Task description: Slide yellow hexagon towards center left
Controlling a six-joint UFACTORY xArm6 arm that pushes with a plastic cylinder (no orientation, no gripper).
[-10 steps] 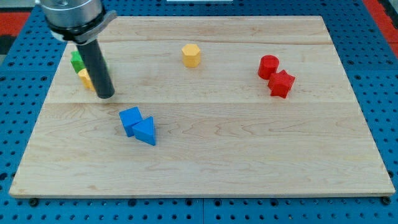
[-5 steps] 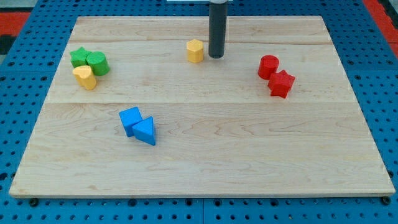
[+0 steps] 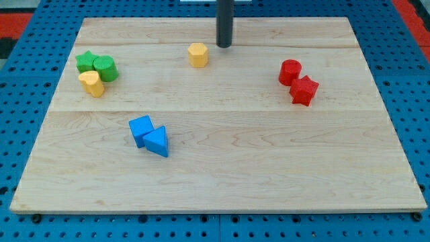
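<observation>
The yellow hexagon sits on the wooden board near the view's top, a little left of the middle. My tip is just to its upper right, apart from it by a small gap. The dark rod rises straight out of the view's top.
A green star, a green cylinder and a yellow heart-like block cluster at the view's upper left. A blue cube and a blue triangle touch at centre left. A red cylinder and a red star sit at the right.
My tip went from the left cluster to the hexagon's right side, then farther away and left. The yellow hexagon has slid a little to the left.
</observation>
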